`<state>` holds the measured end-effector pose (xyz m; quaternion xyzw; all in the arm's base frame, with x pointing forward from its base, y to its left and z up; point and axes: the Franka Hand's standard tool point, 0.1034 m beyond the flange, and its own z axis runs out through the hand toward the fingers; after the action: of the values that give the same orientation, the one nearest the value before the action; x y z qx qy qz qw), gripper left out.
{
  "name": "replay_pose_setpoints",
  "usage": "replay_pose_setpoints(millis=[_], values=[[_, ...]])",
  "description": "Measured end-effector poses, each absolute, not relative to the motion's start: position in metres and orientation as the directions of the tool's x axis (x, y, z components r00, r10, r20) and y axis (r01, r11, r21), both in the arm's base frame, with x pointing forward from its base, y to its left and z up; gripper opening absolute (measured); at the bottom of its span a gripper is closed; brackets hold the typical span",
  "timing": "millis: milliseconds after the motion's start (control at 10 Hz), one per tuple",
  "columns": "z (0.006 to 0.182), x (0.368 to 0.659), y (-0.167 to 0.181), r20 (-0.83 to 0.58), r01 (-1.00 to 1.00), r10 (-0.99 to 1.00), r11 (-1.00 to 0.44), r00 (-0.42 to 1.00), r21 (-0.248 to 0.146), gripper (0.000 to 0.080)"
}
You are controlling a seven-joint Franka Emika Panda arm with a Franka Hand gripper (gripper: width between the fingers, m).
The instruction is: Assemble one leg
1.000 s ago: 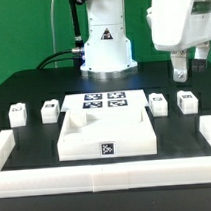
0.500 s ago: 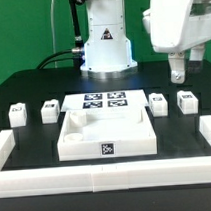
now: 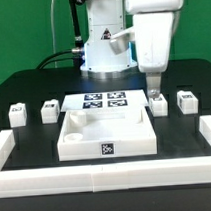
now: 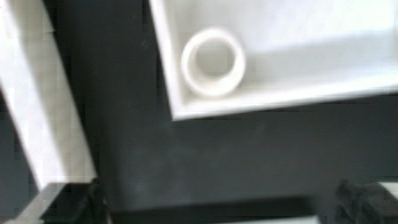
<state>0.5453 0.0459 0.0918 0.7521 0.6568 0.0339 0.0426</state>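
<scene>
Four small white legs with tags stand on the black table in the exterior view: two at its left point(image 3: 16, 115) point(image 3: 49, 111) and two at its right point(image 3: 159, 106) point(image 3: 186, 101). My gripper point(image 3: 153, 90) hangs high over the bare table in front of the nearer right leg, beside the right edge of the large white tabletop point(image 3: 107, 131). In the wrist view my gripper point(image 4: 214, 205) is open and empty, with its dark fingertips point(image 4: 63, 203) far apart over bare black table. A corner of the tabletop with a round hole point(image 4: 214, 60) shows there. No leg shows in the wrist view.
The marker board point(image 3: 103, 101) lies behind the tabletop. A low white wall point(image 3: 107, 178) runs along the front and both sides of the table. The robot base point(image 3: 106, 48) stands at the back. A blurred white strip point(image 4: 36, 100) shows in the wrist view.
My arm has swung toward the exterior view's left and come down, to over the bare table in front of the nearer right leg by the tabletop's edge.
</scene>
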Motion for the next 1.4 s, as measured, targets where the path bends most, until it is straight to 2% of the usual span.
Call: replay_pose_setpoints(millis=[300, 500, 600, 800, 1000, 1400], values=[[0.092, 0.546, 0.047, -0.004, 0.985, 0.99, -0.137, 0.138, 0.109, 0.065], [0.097, 0.554, 0.046, -0.021, 0.989, 0.993, -0.114, 0.117, 0.092, 0.065], [0.097, 0.551, 0.043, -0.014, 0.99, 0.997, -0.078, 0.08, 0.115, 0.065], [0.082, 0.505, 0.028, -0.01, 0.993, 0.999, -0.044, 0.045, 0.106, 0.065], [0.067, 0.482, 0.008, -0.013, 0.997, 1.0, -0.023, 0.024, 0.071, 0.065], [0.064, 0.481, 0.002, -0.012, 0.997, 0.999, -0.044, 0.045, 0.065, 0.065]])
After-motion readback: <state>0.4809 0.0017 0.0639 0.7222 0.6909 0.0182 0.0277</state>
